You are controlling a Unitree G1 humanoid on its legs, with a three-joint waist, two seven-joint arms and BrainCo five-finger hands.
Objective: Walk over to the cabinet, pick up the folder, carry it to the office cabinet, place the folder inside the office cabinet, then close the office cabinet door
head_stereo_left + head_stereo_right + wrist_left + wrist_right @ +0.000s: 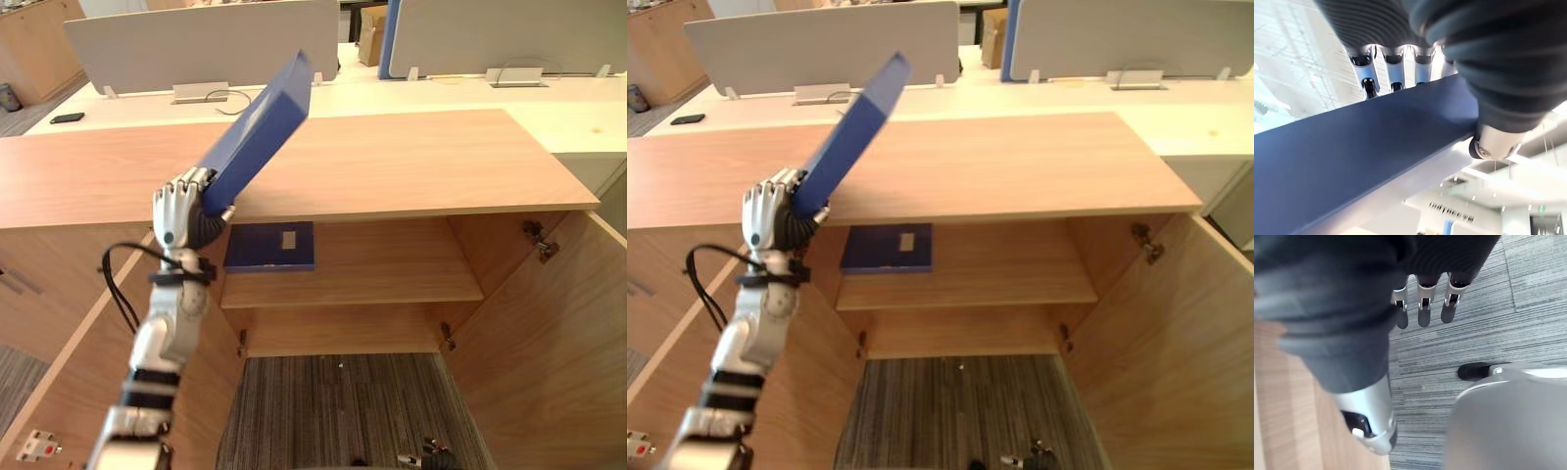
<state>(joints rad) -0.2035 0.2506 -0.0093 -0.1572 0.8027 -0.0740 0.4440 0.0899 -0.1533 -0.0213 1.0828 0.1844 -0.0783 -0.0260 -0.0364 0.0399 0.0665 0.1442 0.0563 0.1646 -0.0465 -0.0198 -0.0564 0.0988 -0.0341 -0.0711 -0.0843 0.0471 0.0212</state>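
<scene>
My left hand [182, 212] is shut on the lower end of a blue folder [261, 129], which slants up and to the right over the wooden cabinet top [392, 157]. In the left wrist view the fingers [1396, 73] curl over the folder's edge [1361, 147]. A second blue folder [271, 245] lies flat on the upper shelf [392, 264] inside the open cabinet. My right hand [1422, 308] hangs over the grey carpet with relaxed fingers and holds nothing.
Both cabinet doors stand open, the left door [69, 372] and the right door [558, 333] flanking the opening. Behind the cabinet is a white desk [470, 98] with grey divider panels [206, 44] and a black phone [67, 117].
</scene>
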